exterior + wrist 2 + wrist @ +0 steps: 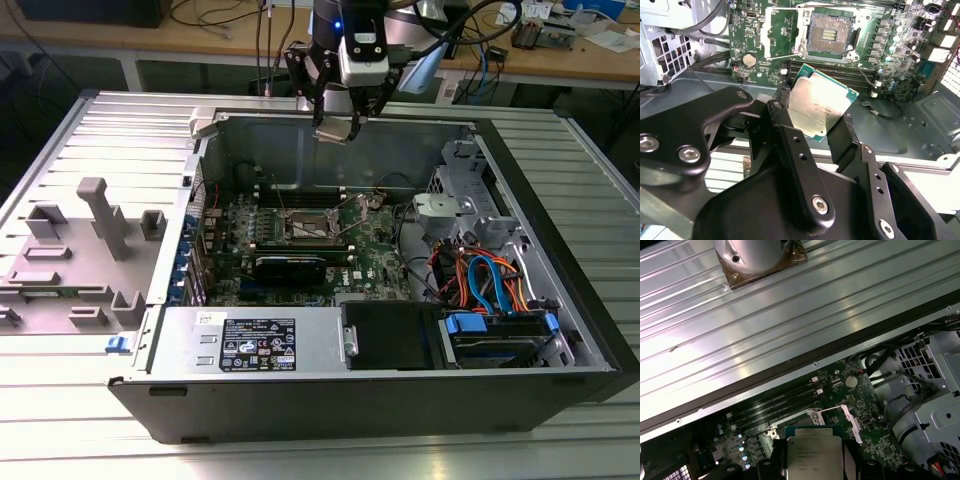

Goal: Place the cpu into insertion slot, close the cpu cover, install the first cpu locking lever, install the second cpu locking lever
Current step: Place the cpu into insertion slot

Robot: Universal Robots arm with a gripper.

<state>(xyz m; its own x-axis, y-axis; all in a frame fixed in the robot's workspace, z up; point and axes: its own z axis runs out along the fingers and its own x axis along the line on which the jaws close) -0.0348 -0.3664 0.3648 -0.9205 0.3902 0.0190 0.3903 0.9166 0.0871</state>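
You've got the cpu (822,102) clamped in the gripper (812,115). The two black fingers (785,117) are pinching it on opposite edges, dull silver top towards the second wrist camera, and the chip is held clear of everything, touching nothing but the pads.

In the exterior view the gripper (334,128) hangs above the open computer case (560,300), up near its rear wall, with the cpu (333,132) a small pale square at the tip. The insertion slot (305,228) sits well below the gripper, down on the green motherboard (385,250).

In the second wrist view the insertion slot (829,35) lies beyond the fingertips, bare, with its dark centre and contact field exposed. The cpu cover (782,31) is swung off it, lying just beside the slot, and green board shows through its opening. A thin wire locking lever (835,7) runs along the slot's far edge. The memory slots (840,72) run between the held chip and the slot, and a coin cell (749,60) sits off to the side of the cover.

In the first wrist view the cpu (814,457) is held flat in front of the board, covering part of the slot's silvery rim (840,412) past it.
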